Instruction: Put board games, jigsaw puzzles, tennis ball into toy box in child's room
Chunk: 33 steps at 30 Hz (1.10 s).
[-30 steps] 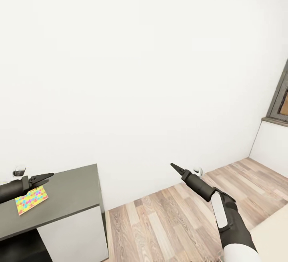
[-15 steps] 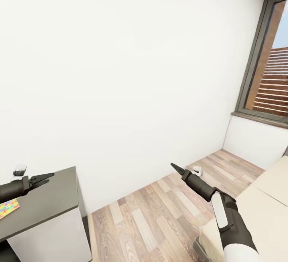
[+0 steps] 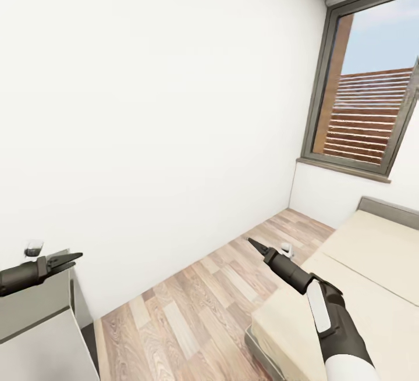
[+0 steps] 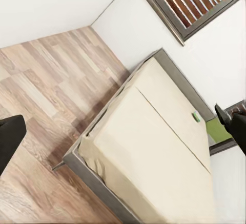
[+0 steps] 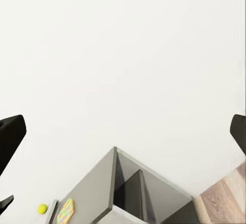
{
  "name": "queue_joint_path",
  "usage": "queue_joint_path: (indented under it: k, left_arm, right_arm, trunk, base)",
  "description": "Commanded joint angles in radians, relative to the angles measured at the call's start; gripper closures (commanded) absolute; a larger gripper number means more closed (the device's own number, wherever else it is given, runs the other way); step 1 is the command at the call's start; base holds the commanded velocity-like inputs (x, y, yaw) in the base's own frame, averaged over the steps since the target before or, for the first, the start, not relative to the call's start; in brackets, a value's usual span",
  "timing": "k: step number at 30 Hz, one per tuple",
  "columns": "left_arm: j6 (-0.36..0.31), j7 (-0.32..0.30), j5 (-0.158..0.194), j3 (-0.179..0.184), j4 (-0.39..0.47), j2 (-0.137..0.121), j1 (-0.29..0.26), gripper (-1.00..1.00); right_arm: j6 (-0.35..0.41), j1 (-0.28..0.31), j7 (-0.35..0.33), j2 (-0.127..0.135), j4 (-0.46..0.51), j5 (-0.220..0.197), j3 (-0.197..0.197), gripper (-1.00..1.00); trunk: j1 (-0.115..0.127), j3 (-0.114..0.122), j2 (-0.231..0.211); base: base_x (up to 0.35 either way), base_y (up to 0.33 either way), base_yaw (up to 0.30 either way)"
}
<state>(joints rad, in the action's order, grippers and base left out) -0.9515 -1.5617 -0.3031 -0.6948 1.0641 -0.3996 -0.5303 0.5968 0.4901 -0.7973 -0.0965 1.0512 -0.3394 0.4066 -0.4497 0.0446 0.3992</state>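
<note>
Both the left gripper (image 3: 70, 260) and the right gripper (image 3: 255, 244) hung empty with jaws apart. The bed (image 3: 372, 264) lay just beyond the right arm, a small green-and-white board game (image 4: 196, 116) near its far edge. The tennis ball (image 5: 42, 208) sat on the table (image 5: 97, 193); the reach looked clear of the bed frame.

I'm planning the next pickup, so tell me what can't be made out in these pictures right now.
1. Board game on the bed: left wrist view, a green-and-white speck, too small to read its print.
2. Jigsaw puzzle on the table: right wrist view, cut off by the picture's edge.
3. Table top: head view, mostly cut off at the picture's left edge, partly behind the left gripper.
</note>
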Motion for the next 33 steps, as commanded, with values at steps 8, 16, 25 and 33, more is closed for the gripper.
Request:
queue_joint_path:
  k: [8,16,25,33]
  left_arm:
    - [-0.012,-0.009,-0.013,0.009,-0.001,0.016,0.0,-1.0]
    - [-0.012,-0.009,-0.012,0.041,0.0,0.023,0.0,-1.0]
    - [-0.011,-0.009,-0.005,0.046,-0.001,0.021,0.0,-1.0]
    - [-0.011,-0.009,-0.004,0.048,-0.001,0.022,0.0,-1.0]
  right_arm:
    - [0.007,0.001,-0.002,0.0,-0.008,-0.004,0.003,-1.0]
    - [0.006,0.001,-0.002,-0.003,-0.008,-0.004,0.002,-1.0]
    - [0.004,0.001,0.015,-0.01,-0.014,-0.003,-0.001,-1.0]
    - [0.003,0.001,0.034,-0.012,-0.014,-0.003,-0.002,-1.0]
  trunk:
    - [0.0,0.0,0.001]
    - [0.0,0.0,0.001]
    - [0.0,0.0,0.001]
    - [0.0,0.0,0.001]
  base:
    - [-0.029,-0.167,-0.277]
    - [-0.002,-0.071,-0.277]
    - [0.0,-0.007,-0.277]
    - [0.0,-0.001,-0.277]
